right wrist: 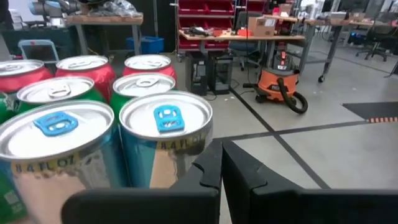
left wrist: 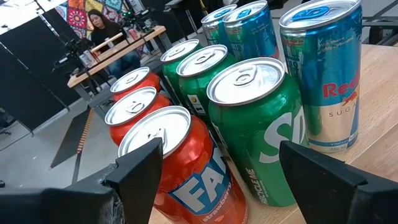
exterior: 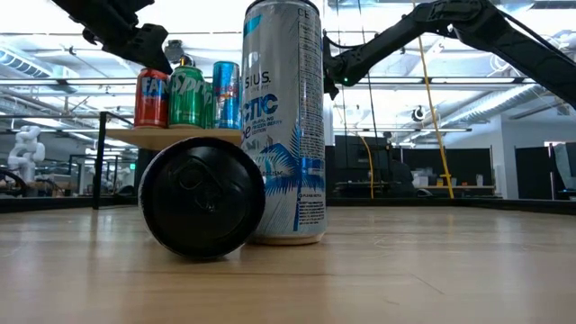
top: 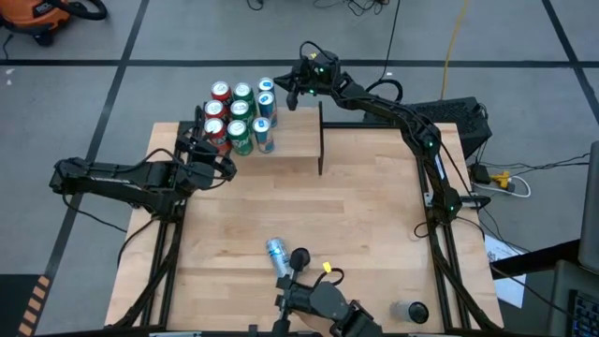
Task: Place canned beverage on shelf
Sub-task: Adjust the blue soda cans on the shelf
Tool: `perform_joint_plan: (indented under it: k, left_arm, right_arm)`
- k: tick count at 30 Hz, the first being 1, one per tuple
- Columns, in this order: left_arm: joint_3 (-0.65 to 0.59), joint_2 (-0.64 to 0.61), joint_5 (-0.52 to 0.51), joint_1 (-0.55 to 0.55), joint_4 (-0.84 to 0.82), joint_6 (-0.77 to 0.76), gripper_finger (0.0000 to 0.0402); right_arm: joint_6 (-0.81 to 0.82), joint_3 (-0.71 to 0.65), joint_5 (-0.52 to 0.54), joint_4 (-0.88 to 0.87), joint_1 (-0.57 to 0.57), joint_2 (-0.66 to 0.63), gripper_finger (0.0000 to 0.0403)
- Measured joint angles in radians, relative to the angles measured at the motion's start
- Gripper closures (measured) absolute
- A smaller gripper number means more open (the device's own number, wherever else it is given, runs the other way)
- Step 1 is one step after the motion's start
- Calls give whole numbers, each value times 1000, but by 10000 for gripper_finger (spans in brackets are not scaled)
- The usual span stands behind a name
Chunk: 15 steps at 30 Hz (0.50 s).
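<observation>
Left gripper: left gripper [top: 217,150] hovers at the near left corner of the shelf [top: 290,140], fingers [left wrist: 140,165] spread wide around nothing, the nearest red can [left wrist: 177,165] and green can [left wrist: 261,124] just ahead of them.

Right gripper: right gripper [top: 292,94] hangs at the far edge of the shelf, just right of the far blue cans, fingers [right wrist: 239,168] pressed together and empty.

Shelf: small light-wood board with black uprights, at the far middle of the table [top: 374,225].

Cans on shelf: nine stand upright in a tight block at the shelf's left end; red on the left, green in the middle, slim blue cans [top: 264,105] on the right.

Canned beverage: one tall slim blue-and-white can [top: 277,255] stands upright at the near middle of the table, well apart from the shelf and from both grippers.

Nearby: a round black object [exterior: 202,198] sits just beside that can.

Handling, as a judgement: stiff thin metal, smooth and likely slippery, dents if squeezed hard; heavy if full, and tall enough to tip easily.

Where to hold: around the middle of its body, from the side, kept upright.

Shelf room: the right part of the board is bare.
</observation>
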Motion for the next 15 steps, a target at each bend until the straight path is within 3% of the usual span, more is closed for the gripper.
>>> perform_joint_plan:
  k: [15]
  left_arm:
    - [0,0,14,0,-8,0,89]
  right_arm:
    - [26,0,-14,-86,1,0,403]
